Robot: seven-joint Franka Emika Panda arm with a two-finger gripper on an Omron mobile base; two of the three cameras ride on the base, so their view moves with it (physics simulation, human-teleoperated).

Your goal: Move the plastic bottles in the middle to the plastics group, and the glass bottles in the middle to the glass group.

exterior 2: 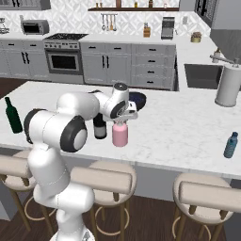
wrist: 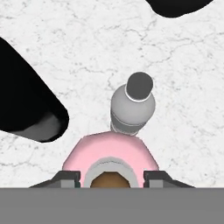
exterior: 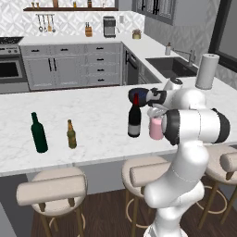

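Positioned directly above the pink bottle (exterior 2: pixel 119 134), the end effector (exterior 2: pixel 123 119) is seen at the bottle's small pale top, with its two dark fingertips (wrist: pixel 65 178) standing on either side of that top in the hand view. The jaws are narrowed about the neck, but whether they already press on it cannot be told. The pink bottle stands upright on the white marble surface (exterior: pixel 92 120), its long axis vertical and in line with the downward-pointing end effector. Just beside it stands the dark wine bottle (exterior: pixel 134 118) with the red cap, and a small clear bottle (wrist: pixel 132 104) is seen close behind the pink one in the hand view. The glass group, a green bottle (exterior: pixel 39 133) and a small amber bottle (exterior: pixel 71 134), is placed well apart along the same surface, towards the robot's left. It is judged that a straight lift is called for before any sideways travel, since the wine bottle is near enough to be knocked.
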